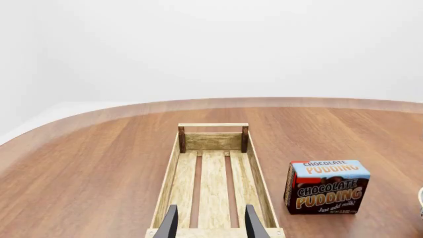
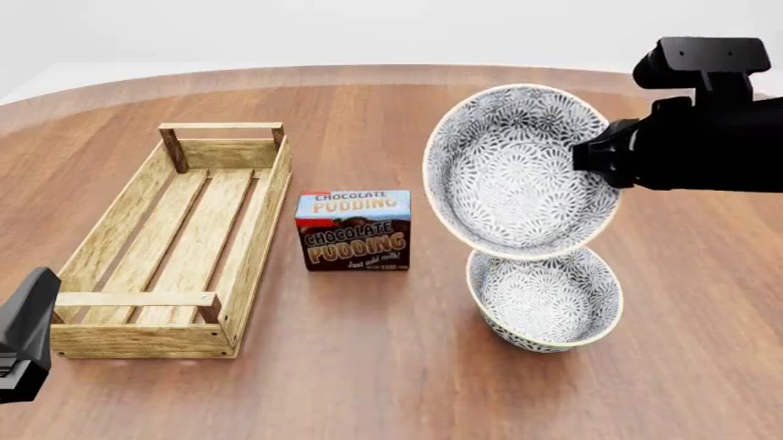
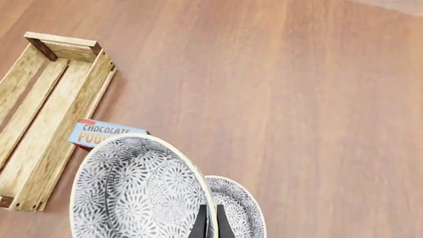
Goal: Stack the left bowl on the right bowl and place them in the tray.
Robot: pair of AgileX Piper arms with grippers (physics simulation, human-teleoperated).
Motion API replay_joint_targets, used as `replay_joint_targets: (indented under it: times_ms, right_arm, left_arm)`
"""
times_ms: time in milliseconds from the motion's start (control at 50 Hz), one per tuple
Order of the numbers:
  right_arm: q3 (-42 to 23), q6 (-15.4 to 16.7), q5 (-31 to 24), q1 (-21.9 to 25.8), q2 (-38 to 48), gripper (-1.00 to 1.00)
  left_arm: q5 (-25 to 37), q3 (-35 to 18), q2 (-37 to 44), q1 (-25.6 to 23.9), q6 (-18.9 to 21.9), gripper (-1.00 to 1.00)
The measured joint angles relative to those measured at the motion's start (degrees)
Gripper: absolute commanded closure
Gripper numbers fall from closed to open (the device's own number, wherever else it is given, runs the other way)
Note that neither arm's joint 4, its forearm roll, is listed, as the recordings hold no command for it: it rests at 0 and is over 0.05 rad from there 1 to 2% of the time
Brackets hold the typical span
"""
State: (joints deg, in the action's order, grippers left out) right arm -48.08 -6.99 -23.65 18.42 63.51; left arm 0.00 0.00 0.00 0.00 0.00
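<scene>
My right gripper (image 2: 590,156) is shut on the rim of the left bowl (image 2: 520,170), a grey-white flower-patterned bowl with a cream rim. It holds the bowl tilted in the air, just above the right bowl (image 2: 545,299), which stands upright on the table. The right wrist view shows the fingers (image 3: 210,225) pinching the held bowl's rim (image 3: 132,193), with the other bowl (image 3: 239,208) below it. The wooden slat tray (image 2: 263,234) lies empty at the left. My left gripper (image 1: 211,225) is open and empty over the tray's near end (image 1: 213,141).
A chocolate pudding box (image 2: 355,229) stands between the tray and the bowls; it also shows in the left wrist view (image 1: 327,186) and the right wrist view (image 3: 99,134). The left arm's body (image 2: 25,335) sits at the front left corner.
</scene>
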Motion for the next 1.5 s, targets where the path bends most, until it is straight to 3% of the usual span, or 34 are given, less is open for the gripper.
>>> replay_joint_targets:
  times_ms: [820, 1500]
  right_arm:
    - [11.7, -5.6, 10.0, -7.8, 1.5, 1.0]
    - [19.2, -8.7, 19.0, -8.4, 6.1, 1.0]
  left_arm:
    - [0.0, 0.0, 0.0, 0.0, 0.0, -1.0]
    - [0.0, 0.0, 0.0, 0.0, 0.0, -1.0]
